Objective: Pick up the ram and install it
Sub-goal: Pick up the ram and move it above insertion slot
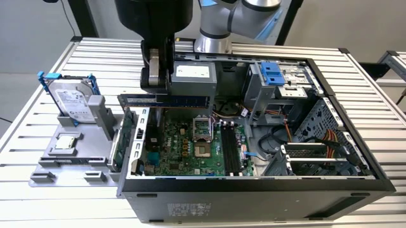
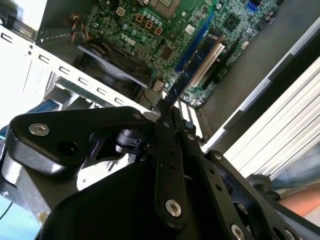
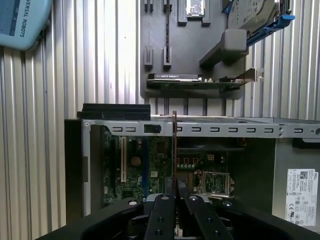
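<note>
the black two-fingered gripper (image 1: 159, 89) is closed on the long, thin blue circuit-board ram stick (image 1: 168, 100). it pinches the stick near mid-length, so the stick hangs level and balanced. in the first wrist view the ram (image 3: 174, 150) shows edge-on between the fingers (image 3: 161, 212), which press its flat faces, likely to leave the contact edge free. the ram hovers above the open black computer case (image 1: 254, 187), which lies on its side so the green motherboard (image 1: 184, 149) faces up. the ram sits crosswise to, and apart from, the black memory slots (image 1: 229, 149).
</note>
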`<state>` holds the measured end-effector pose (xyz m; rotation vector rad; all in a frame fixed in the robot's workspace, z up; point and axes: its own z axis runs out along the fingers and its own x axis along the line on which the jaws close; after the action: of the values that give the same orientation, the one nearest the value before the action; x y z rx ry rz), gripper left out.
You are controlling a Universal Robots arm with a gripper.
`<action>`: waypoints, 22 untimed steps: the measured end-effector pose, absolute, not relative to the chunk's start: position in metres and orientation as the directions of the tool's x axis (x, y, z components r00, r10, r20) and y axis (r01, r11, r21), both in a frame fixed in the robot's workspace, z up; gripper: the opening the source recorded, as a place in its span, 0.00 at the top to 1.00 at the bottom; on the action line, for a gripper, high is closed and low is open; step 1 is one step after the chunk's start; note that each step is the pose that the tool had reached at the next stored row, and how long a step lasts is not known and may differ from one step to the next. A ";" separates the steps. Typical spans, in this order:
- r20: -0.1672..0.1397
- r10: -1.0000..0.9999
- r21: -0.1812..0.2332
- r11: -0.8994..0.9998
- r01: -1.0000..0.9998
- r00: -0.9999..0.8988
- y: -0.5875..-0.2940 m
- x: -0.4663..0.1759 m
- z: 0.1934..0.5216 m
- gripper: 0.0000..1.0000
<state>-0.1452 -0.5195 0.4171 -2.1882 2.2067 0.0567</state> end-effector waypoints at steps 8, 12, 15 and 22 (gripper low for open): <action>-0.049 -0.999 0.002 0.008 -1.000 -0.008 -0.519 -0.136 0.417 1.00; -0.049 -0.999 0.002 0.008 -1.000 -0.008 -0.519 -0.130 0.417 1.00; -0.049 -0.999 0.002 0.008 -1.000 -0.008 -0.520 -0.127 0.417 1.00; -0.049 -0.999 0.002 0.008 -1.000 -0.009 -0.520 -0.125 0.417 1.00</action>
<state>-0.1246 -0.5195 0.4171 -2.1882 2.2068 0.0566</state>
